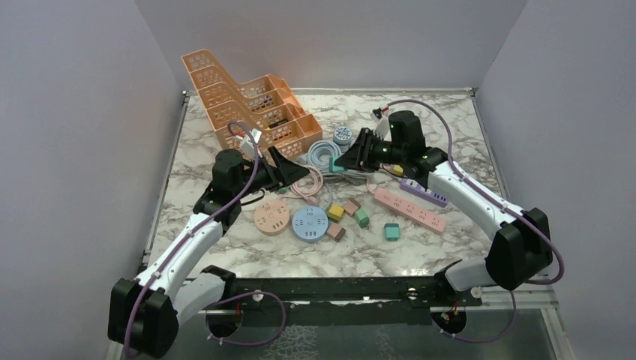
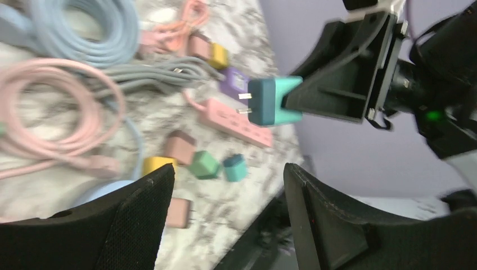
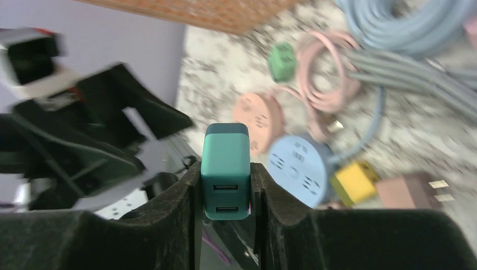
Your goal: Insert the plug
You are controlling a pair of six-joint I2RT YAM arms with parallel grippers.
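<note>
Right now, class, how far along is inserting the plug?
Done: the teal plug is picked up, pinched between the right fingers. In hand: it hangs in the air, prongs bare, facing the open, empty left fingers. Left: pushing it into a socket, such as the pink strip.

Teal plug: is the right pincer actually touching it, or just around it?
Touching. The right wrist view shows the teal plug held in the right pincer, both fingers flush against its sides, no gap.
</note>
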